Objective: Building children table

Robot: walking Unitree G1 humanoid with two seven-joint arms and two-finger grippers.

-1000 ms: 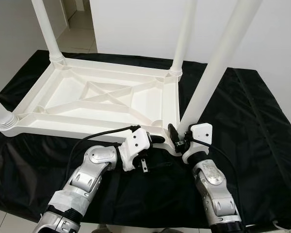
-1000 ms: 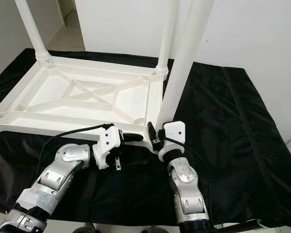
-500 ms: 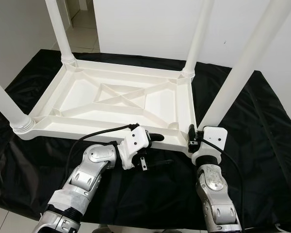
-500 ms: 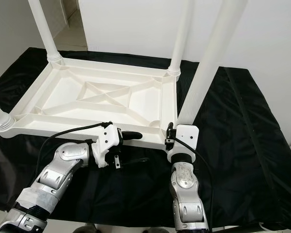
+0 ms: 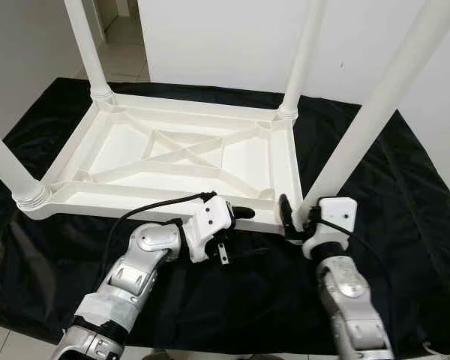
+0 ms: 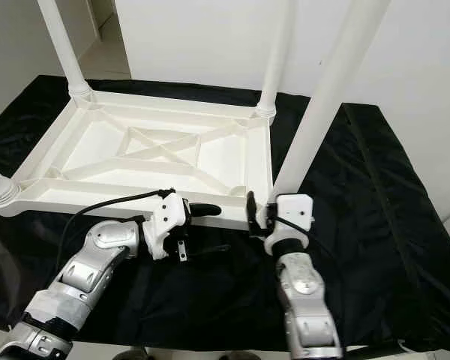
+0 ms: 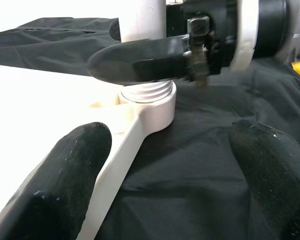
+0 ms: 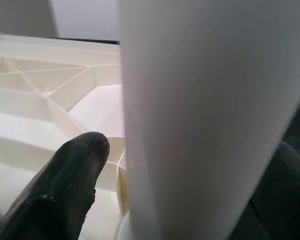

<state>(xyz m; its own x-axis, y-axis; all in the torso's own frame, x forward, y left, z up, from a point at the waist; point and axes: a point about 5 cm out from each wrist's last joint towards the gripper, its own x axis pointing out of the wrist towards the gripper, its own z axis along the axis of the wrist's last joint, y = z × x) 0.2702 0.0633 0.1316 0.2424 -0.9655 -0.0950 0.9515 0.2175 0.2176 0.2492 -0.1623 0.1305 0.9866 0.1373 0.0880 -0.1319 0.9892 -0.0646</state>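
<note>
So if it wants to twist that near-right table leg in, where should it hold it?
Low on the round shaft, just above the threaded collar, coming in from the robot's side. The leg is a smooth upright cylinder, so the jaws can straddle it from either side. The right gripper sits there already, one finger on each side of the shaft near the upturned tabletop.

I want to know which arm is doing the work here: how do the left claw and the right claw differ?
The right claw is open around the near right table leg just above its socket; the left claw is open, holding nothing. The right claw points across the leg; the left claw lies level beside the upturned tabletop edge. Both sit at the table's near edge.
</note>
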